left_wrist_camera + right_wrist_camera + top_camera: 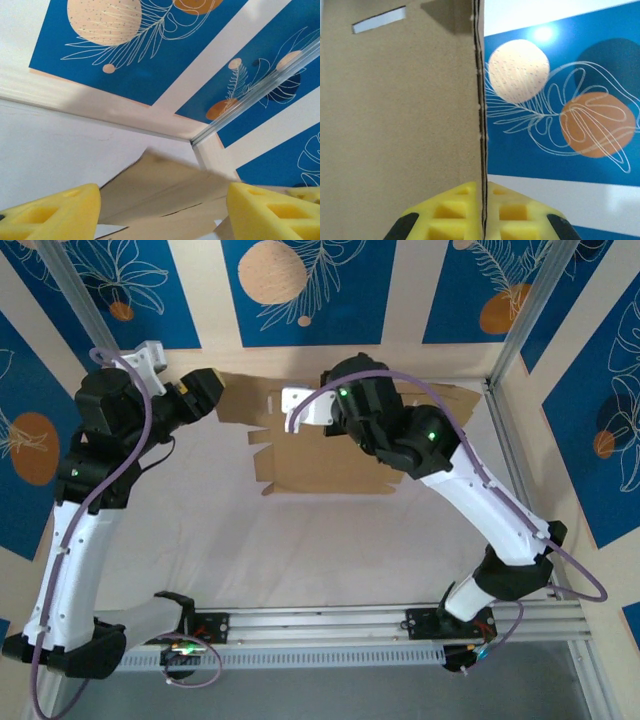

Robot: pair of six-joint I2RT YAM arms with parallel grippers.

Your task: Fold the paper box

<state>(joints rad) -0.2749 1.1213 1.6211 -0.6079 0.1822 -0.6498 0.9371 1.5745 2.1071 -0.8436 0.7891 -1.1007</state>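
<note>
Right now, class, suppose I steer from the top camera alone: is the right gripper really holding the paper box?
Observer: Yes; in its wrist view the right gripper is shut on a thin edge of the paper box.
Operator: And the other arm?
Observer: The left gripper is open, its yellow fingers wide apart, nothing between them.
Operator: Is cardboard near it?
Observer: The paper box lies just ahead, beyond those fingers.

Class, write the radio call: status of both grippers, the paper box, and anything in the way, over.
Right gripper shut on paper box edge. Left gripper open beside its left flap. Right arm overhangs the box.
</note>
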